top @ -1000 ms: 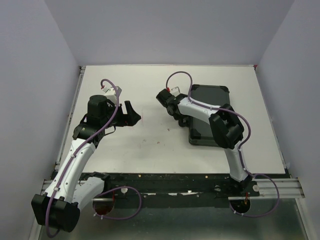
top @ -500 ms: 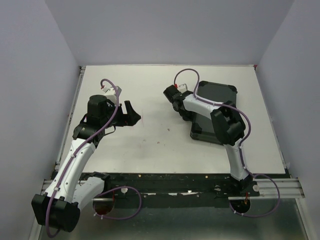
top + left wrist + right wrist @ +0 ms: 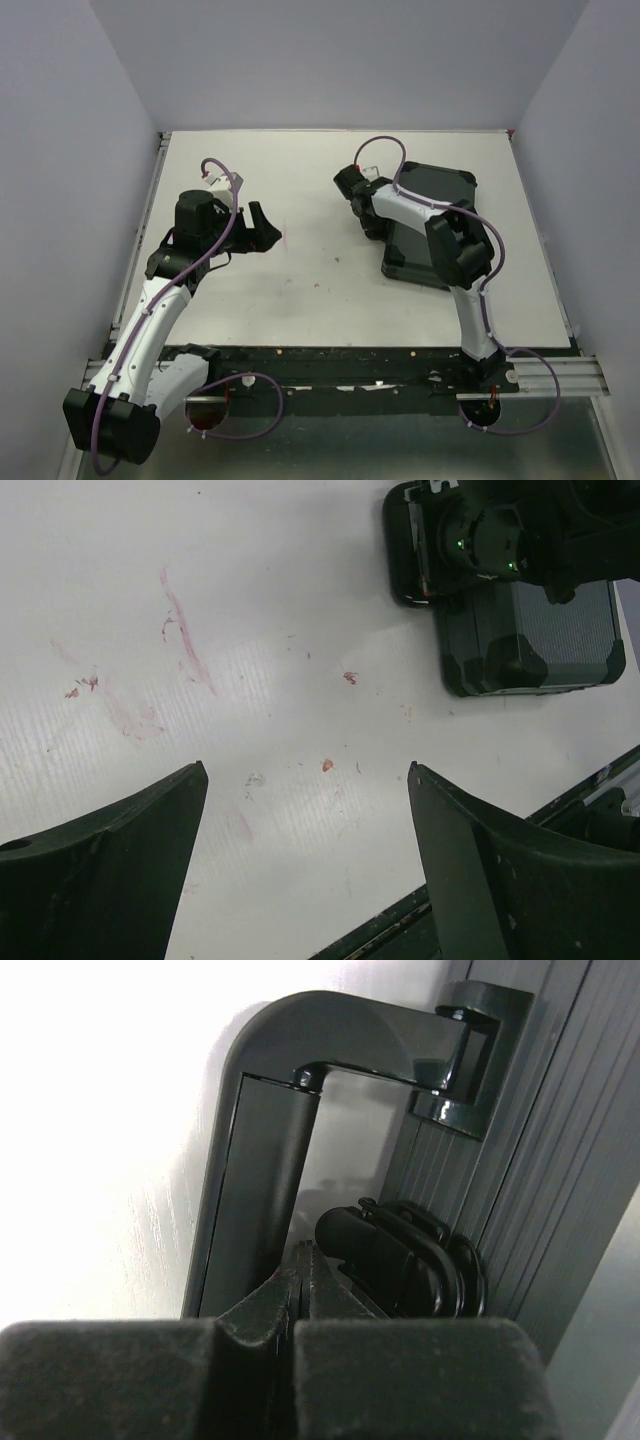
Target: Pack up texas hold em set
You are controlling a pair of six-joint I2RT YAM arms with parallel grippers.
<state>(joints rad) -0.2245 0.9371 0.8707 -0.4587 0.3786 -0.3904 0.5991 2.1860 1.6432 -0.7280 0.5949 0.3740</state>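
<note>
Right jaws, pressed together, poke at the handle [image 3: 320,1025] of the closed case [image 3: 560,630], probably to nudge it; left jaws hang spread over the worktop [image 3: 300,300].

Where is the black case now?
In the top view, the black case lies on the right half of the table, partly under the right arm; the shut right gripper is at its handle.

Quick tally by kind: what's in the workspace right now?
Black rectangular hinged case, closed: 1
Grippers: 2 (left gripper open, right gripper shut)
Loose cards, chips or markers in view: 0
Total: 3
</note>
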